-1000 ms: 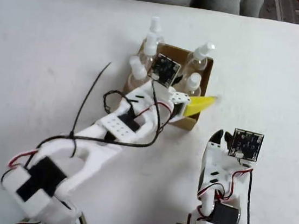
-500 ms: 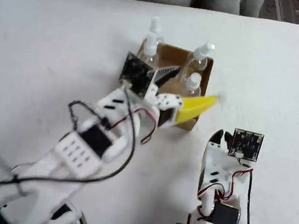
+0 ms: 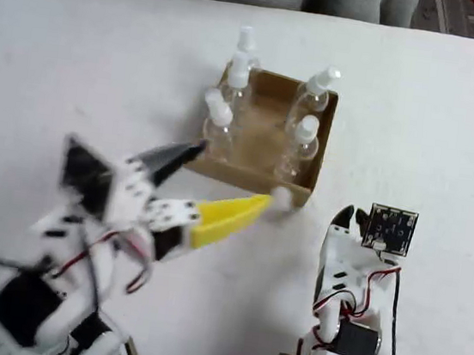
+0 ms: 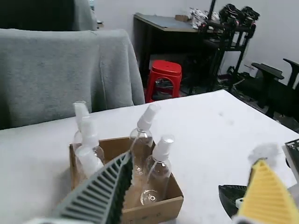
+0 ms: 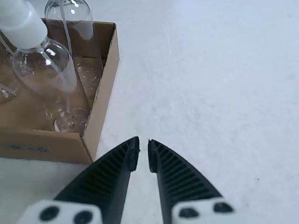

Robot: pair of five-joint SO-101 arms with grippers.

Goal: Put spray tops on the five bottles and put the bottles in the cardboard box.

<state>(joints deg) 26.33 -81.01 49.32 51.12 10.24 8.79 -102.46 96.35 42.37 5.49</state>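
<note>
Left gripper [image 3: 235, 175] wide open, empty, pulled back from cardboard box [image 3: 324, 141], right gripper [image 5: 144, 150] closed, empty, unmoved

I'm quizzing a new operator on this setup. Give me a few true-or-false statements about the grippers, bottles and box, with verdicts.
1. The left gripper is open. True.
2. The right gripper holds a bottle. False: it is shut on nothing, over the table beside the box.
3. The bottles standing in the box wear white spray tops. True.
4. The box lies on its side. False: it stands open side up.
</note>
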